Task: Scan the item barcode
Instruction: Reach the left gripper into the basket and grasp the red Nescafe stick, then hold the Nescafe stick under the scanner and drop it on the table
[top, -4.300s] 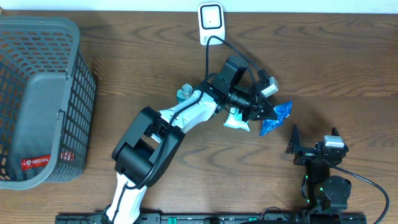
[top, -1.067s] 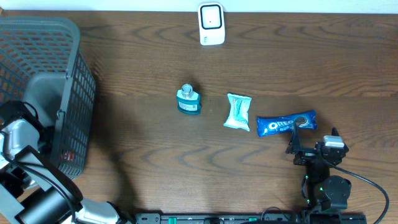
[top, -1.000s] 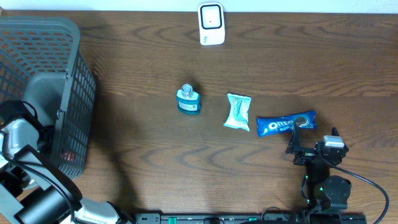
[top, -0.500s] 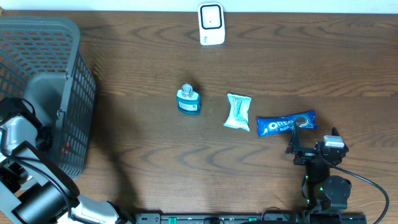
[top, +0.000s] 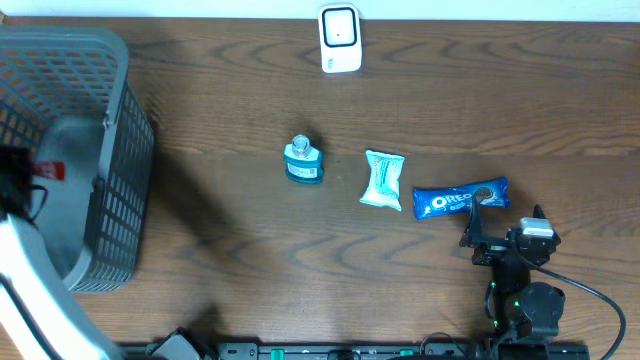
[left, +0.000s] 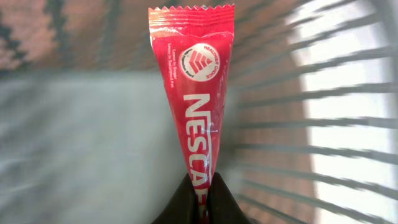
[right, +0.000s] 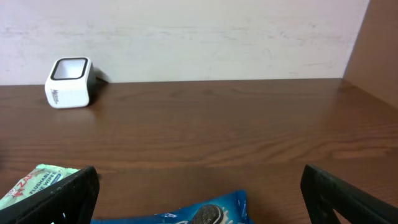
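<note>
Left claw (left: 202, 186): clenched on Nescafé sachet (left: 196, 93), inside the basket (top: 110, 60).
Right claw (right: 199, 186): spread wide, empty.
Scan: not yet; scanner (top: 340, 38) well apart, barcode perhaps behind.

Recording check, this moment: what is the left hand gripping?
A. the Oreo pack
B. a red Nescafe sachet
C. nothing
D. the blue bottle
B: in the left wrist view the left hand is pinched shut on the lower end of the red Nescafe sachet, with the basket wall behind it. In the overhead view the Oreo pack and blue bottle lie far from that hand.
</note>
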